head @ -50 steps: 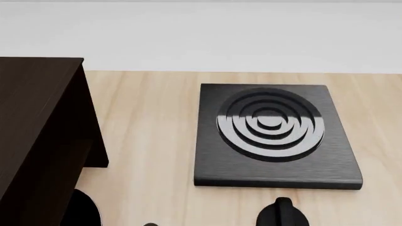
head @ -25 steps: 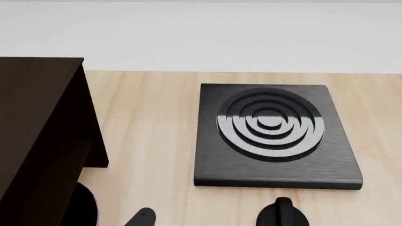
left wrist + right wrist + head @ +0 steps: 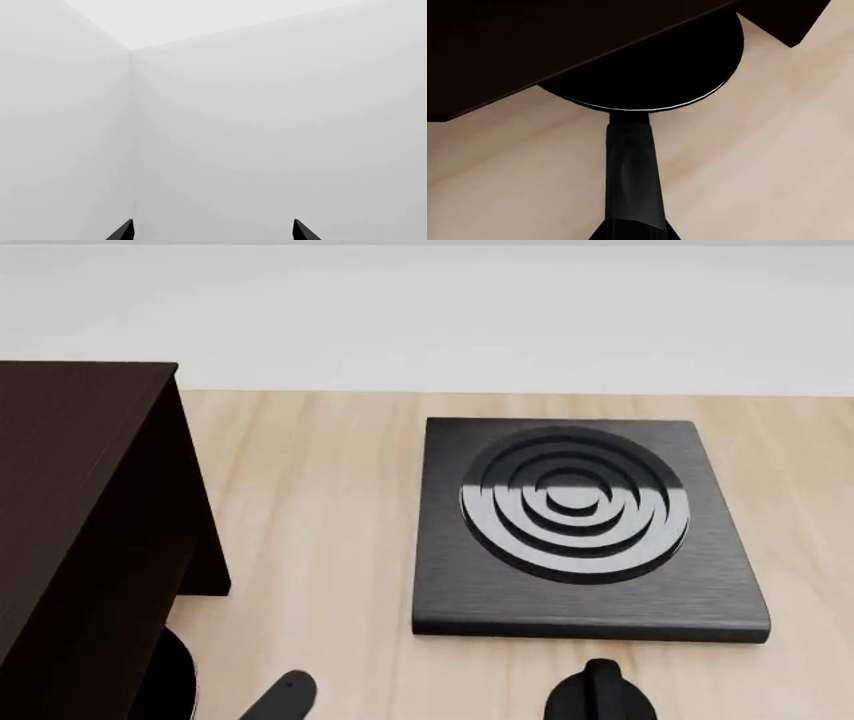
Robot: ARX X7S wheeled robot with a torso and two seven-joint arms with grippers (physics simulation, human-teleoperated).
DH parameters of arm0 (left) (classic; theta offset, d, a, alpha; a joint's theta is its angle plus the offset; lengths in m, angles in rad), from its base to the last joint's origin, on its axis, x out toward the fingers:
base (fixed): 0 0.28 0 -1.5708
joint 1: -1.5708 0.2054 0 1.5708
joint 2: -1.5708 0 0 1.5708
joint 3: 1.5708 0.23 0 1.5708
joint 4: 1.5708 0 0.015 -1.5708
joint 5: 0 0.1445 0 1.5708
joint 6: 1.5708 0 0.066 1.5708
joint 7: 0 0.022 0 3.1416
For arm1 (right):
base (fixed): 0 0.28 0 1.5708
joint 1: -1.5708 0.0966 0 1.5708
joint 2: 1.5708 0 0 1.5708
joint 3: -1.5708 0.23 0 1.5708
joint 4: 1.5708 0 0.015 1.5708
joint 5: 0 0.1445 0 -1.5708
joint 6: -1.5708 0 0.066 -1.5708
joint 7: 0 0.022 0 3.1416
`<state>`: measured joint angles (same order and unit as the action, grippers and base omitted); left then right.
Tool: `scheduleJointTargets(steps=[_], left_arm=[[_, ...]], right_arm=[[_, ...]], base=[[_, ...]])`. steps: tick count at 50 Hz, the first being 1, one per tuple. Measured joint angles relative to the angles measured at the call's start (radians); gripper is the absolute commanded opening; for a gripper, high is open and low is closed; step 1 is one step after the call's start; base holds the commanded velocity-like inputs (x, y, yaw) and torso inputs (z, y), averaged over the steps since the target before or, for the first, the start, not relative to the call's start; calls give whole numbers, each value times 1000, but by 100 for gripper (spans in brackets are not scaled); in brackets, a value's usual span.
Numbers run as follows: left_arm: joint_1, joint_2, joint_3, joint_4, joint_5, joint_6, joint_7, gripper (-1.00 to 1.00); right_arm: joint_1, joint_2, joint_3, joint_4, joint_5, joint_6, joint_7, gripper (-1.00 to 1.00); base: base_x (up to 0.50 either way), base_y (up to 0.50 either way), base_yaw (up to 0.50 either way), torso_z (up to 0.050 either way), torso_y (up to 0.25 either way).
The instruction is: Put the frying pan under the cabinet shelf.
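While the pan (image 3: 647,65) sits half beneath the cabinet (image 3: 527,45) on the desk (image 3: 774,165), its stiff handle (image 3: 632,170) gives the surest hold. Left gripper (image 3: 212,231) is spread; right closed on the handle.

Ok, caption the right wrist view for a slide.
Pan partly tucked under the cabinet, its handle sticking out over the wooden table.

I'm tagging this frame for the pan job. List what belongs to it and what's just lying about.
Belongs to the job:
- frying pan, partly under the cabinet
- cabinet shelf
- right gripper, at the end of the pan's handle; jaw tips in view

Just lying about:
- stove plate
- black knob
- wooden table
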<state>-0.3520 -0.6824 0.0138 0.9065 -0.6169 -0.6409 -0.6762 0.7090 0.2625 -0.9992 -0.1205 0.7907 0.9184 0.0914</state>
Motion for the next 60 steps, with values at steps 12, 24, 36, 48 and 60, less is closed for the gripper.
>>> scheduleJointTargets(steps=[12,24,36,48,60], left_arm=[[5,-3,0,-3,0,5,-2,100],[14,-7,-7,-2,-3,11,-5,100],[26,-11,-12,-4,-3,21,-5,100],[33,-13,-13,-9,-2,29,-5,100],[44,-15,-15,-13,1,40,-5,100]], right_arm=[[-1,-14,-17,25,-6,-14,-15,-100],[4,-28,-28,47,-22,-24,-24,-100],[6,-41,-36,64,-44,-36,-35,-100],[6,-51,-46,79,-55,-48,-41,-100],[6,-58,-55,92,-66,-58,-48,-100]], base=[[0,0,0,1,2],[0,0,0,0,1],[1,1,1,0,0],[0,1,1,0,0],[1,1,1,0,0]])
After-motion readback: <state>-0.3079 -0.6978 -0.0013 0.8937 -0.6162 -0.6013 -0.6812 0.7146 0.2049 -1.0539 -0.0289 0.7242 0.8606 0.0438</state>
